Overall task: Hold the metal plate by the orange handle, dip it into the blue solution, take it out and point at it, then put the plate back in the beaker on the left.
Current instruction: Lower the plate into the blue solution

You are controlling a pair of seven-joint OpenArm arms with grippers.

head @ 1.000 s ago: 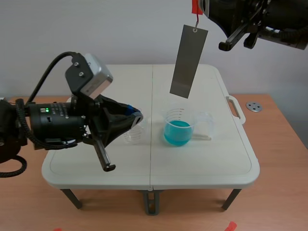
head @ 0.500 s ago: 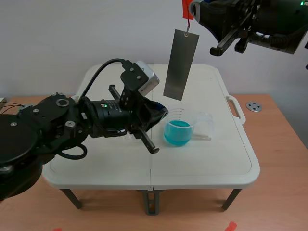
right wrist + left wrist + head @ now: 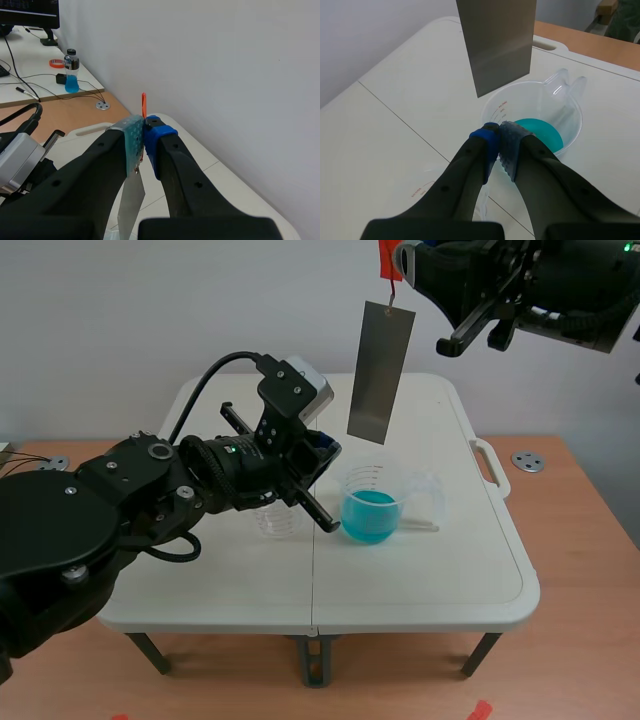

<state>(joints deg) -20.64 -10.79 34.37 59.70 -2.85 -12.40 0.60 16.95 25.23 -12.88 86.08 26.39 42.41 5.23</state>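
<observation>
**Colleague:** Where is the plate now?

**Operator:** The metal plate (image 3: pixel 380 373) hangs in the air above the beaker with the blue solution (image 3: pixel 371 508), clear of the liquid. My right gripper (image 3: pixel 144 134) is clamped on the orange handle (image 3: pixel 388 260) at the top. In this way the plate hangs freely under it and the fingers are far from the liquid.

**Colleague:** And the left arm?

**Operator:** The left gripper (image 3: pixel 499 142) has its fingers pressed together on nothing. Its tip is aimed at the lower edge of the plate, near to it. I judge this is the pointing step, because closed fingers make one clear pointer. Whether the tip touches the metal, I cannot tell from these views.

**Colleague:** What is left to do?

**Operator:** The empty beaker (image 3: pixel 278 522) stands on the table (image 3: pixel 450 570) just left of the blue one, under my left gripper. I think the left arm should go away first. Then the plate can go down into that beaker.
</observation>
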